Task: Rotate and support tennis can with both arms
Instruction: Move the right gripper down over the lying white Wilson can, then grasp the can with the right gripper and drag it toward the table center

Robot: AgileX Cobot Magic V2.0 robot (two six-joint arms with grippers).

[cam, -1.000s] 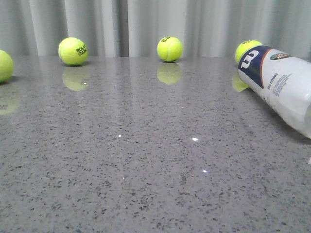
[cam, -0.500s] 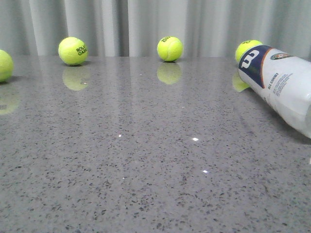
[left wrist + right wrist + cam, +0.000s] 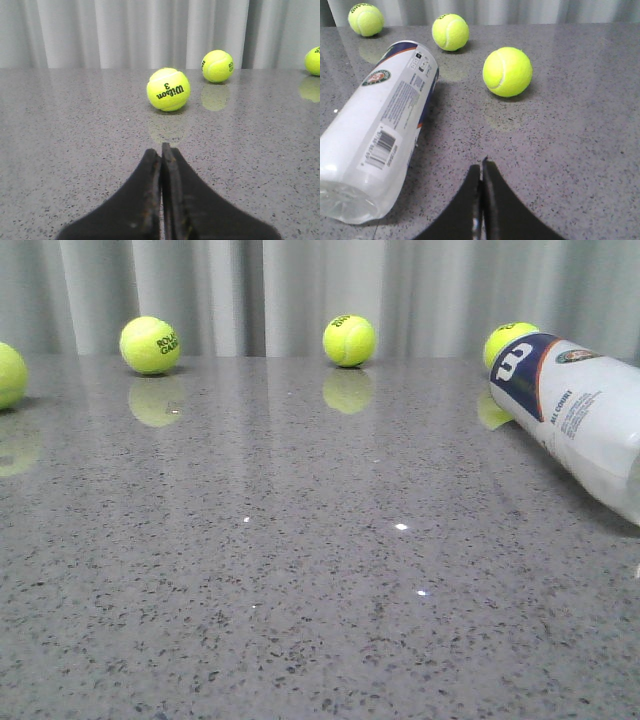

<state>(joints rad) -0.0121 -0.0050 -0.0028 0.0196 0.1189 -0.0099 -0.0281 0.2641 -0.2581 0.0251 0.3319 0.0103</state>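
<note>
Front view shows the frosted-white plastic tennis can (image 3: 580, 420) lying on its side at the grey speckled table's (image 3: 300, 570) right edge, untouched; left gripper (image 3: 161, 150) and right gripper (image 3: 482, 167) have jaws pressed together, so everything remains.

Front view, across the last second: the tennis can (image 3: 578, 418), lying on its side, has not moved, its navy end still just as near the tennis ball (image 3: 507, 339) behind it. The printed panel still sits the same. No change is detectable.
</note>
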